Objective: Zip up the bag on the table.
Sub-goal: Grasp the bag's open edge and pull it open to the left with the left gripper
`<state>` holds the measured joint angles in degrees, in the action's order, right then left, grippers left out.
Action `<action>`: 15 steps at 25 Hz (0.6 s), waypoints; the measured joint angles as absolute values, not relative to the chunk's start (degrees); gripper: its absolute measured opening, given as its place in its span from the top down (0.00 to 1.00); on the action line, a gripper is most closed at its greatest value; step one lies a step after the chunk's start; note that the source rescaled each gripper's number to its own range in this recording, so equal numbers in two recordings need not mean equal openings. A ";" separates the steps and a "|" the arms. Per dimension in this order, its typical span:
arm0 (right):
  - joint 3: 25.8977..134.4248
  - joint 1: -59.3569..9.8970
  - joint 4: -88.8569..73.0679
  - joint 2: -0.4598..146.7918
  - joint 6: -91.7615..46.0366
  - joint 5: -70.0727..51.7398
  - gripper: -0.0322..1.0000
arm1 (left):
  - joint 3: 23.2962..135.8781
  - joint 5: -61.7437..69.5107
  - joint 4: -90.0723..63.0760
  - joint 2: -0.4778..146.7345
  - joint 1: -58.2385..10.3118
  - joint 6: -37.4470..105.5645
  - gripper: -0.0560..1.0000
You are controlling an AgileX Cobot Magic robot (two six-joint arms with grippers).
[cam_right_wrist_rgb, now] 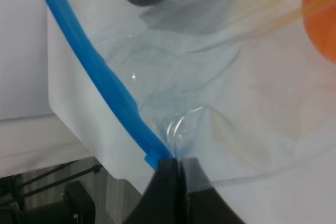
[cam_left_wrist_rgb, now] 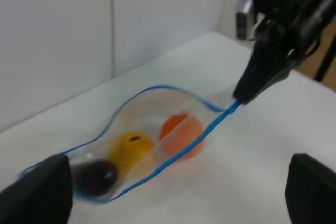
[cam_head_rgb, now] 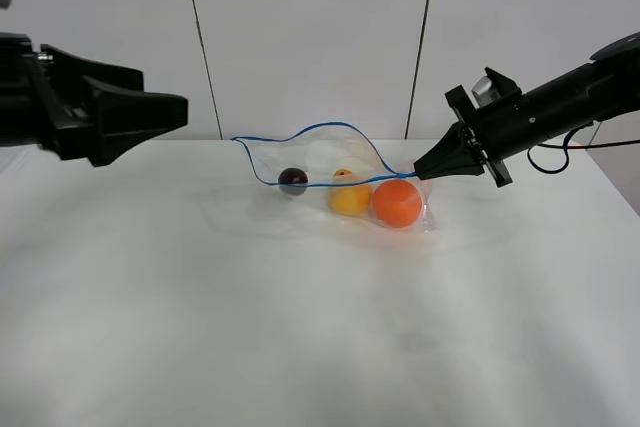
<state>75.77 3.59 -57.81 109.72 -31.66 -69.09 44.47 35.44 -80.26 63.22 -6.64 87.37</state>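
The bag [cam_head_rgb: 320, 159] lies on the white table [cam_head_rgb: 300, 337], a little toward 12 o'clock from its centre in the high view. Its mouth gapes: the far lip of the blue zipper strip [cam_head_rgb: 318, 127] arches toward 12 o'clock, and the near lip runs almost straight over the fruit. Inside, from 9 to 3 o'clock, sit a dark eggplant [cam_head_rgb: 293, 181], a yellow pear [cam_head_rgb: 350, 197] and an orange [cam_head_rgb: 397, 203].

At the bag's 3 o'clock corner, where both lips meet, the right gripper [cam_head_rgb: 422, 170] is pressed together on the plastic, pinching the end of the strip. The left gripper [cam_head_rgb: 182, 111] hovers off at 9 o'clock, well apart from the bag, its fingers [cam_left_wrist_rgb: 37, 192] spread wide.

The step in hand looks like bringing the left gripper in to seal the strip. It should go best if the right holds its corner firm and lightly taut, and the left catches both lips together before sliding, since the far lip stands high and could slip out
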 joint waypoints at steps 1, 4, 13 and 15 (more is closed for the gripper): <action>75.77 3.59 -57.81 109.72 -31.56 -69.14 0.97 | 46.34 34.53 -80.17 64.85 -9.09 85.69 0.00; 75.77 3.59 -57.76 109.72 -31.45 -69.14 0.97 | 52.39 33.21 -75.15 69.35 -15.47 81.05 0.00; 75.77 3.59 -56.71 109.72 -31.23 -69.14 0.97 | 58.70 19.58 -56.89 82.05 -32.97 82.65 0.00; 75.77 3.59 -56.26 109.72 -31.23 -69.14 0.97 | 58.70 11.34 -55.43 85.24 -37.30 85.44 0.00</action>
